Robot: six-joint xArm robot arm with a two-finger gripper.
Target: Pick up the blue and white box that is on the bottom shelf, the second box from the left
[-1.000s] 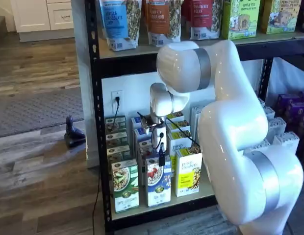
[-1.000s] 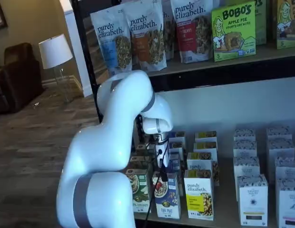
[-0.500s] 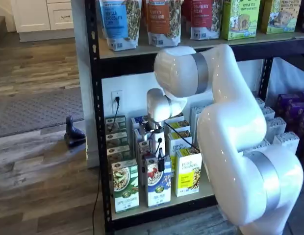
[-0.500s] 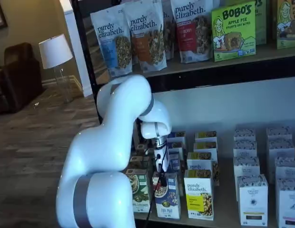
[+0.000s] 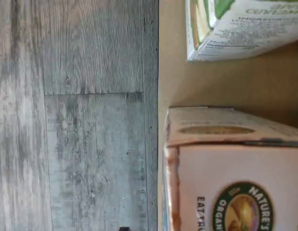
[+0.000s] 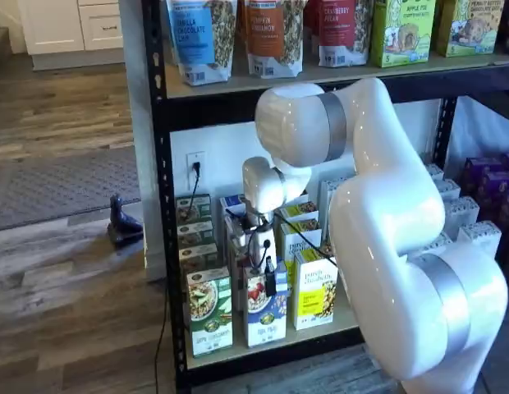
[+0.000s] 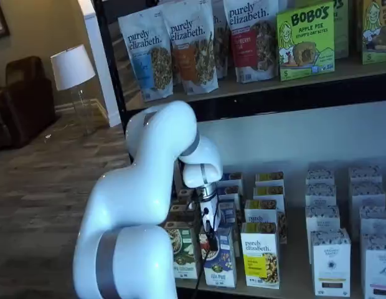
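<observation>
at the front edge of the bottom shelf (image 6: pixel 263 349) the blue and white box (image 6: pixel 266 309) stands upright, first in its row, with the green-and-white carton (image 6: pixel 209 312) just beside it on one side and the yellow-and-white carton (image 6: pixel 315 289) just beside it on the other. in the other shelf view the same box (image 7: pixel 219 258) shows between those two neighbours, with more cartons lined up behind it. the gripper (image 6: pixel 265 277) hangs right over the top of the box, its black fingers (image 7: pixel 211 237) down at the box's upper edge with a cable beside them; no gap shows plainly in either shelf view, and going by how wide the jaws stand, they are spread apart with nothing clamped. whether a finger touches the box i cannot tell. the wrist view looks down on the box's top flap (image 5: pixel 221 126), the beige board and grey wood floor (image 5: pixel 77 120) past the shelf's edge. bags of granola (image 7: pixel 194 47) fill the higher board.
</observation>
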